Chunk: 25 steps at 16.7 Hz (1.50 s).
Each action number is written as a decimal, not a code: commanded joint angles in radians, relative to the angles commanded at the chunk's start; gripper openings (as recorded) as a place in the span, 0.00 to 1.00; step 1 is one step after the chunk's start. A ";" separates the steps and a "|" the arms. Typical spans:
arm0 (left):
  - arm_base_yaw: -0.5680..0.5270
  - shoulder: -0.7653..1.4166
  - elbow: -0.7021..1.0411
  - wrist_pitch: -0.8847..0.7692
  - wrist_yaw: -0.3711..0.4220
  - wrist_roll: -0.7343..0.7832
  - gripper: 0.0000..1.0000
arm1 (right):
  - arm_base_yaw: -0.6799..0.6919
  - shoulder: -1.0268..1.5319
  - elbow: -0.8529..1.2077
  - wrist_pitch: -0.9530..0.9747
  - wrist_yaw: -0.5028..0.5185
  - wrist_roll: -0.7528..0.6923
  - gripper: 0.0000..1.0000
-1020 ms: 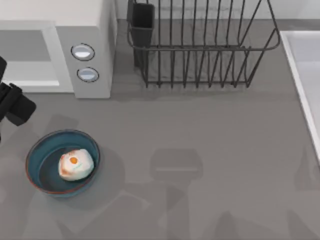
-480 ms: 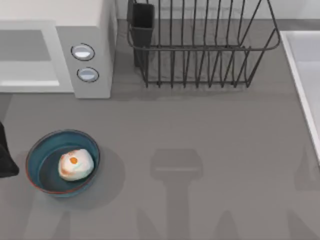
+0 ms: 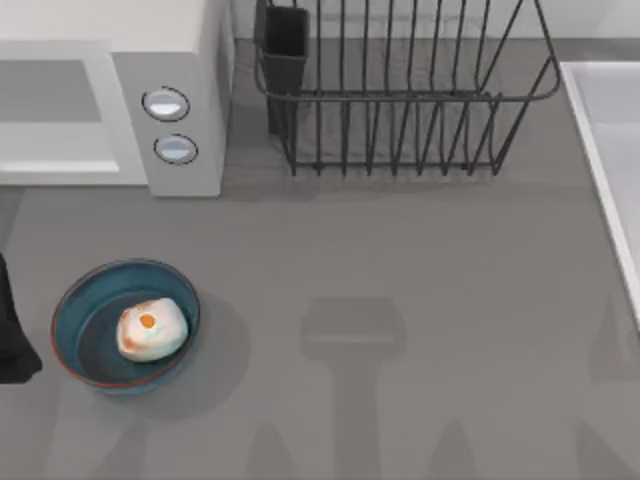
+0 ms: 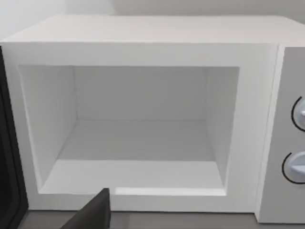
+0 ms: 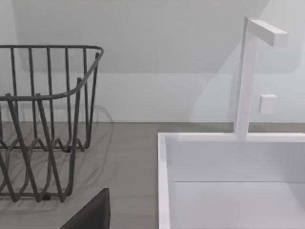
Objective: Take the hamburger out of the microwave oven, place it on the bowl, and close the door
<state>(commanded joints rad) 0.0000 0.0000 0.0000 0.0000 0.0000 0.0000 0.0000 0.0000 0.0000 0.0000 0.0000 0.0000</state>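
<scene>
From above, the hamburger point(image 3: 151, 331) is sitting inside the blue bowl point(image 3: 72, 305), low on the table's left side, tipped a little toward the bowl's right wall. Behind it, the microwave oven point(image 3: 185, 60) is standing at the back left, its two round knobs point(image 3: 166, 104) facing forward and its grey cavity point(image 3: 50, 90) lying open. A black wire rack point(image 3: 400, 95) is standing just to the right of the oven, and a white sink point(image 3: 610, 150) is running along the right edge. My left gripper point(image 3: 10, 335) is showing as a dark shape at the far left edge, just beside the bowl and apart from it; I cannot tell how its fingers are set.

Over on my left wrist view, the oven's cavity point(image 4: 140, 129) is facing me squarely and holding nothing, with the dark inner edge of the door point(image 4: 8, 157) swung out at one side. One dark fingertip point(image 4: 93, 214) is poking in.

Turning to my right wrist view, the rack point(image 5: 43, 124) is standing beside the sink point(image 5: 228, 181), whose white tap point(image 5: 250, 71) is rising behind it. A dark fingertip point(image 5: 93, 212) is showing there too; that gripper's spread I cannot tell.
</scene>
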 joint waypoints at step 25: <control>0.000 0.000 0.000 0.000 0.000 0.000 0.00 | 0.000 0.000 0.000 0.000 0.000 0.000 1.00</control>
<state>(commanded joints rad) -0.0001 0.0003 0.0002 -0.0001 0.0000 -0.0002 0.0000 0.0000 0.0000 0.0000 0.0000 0.0000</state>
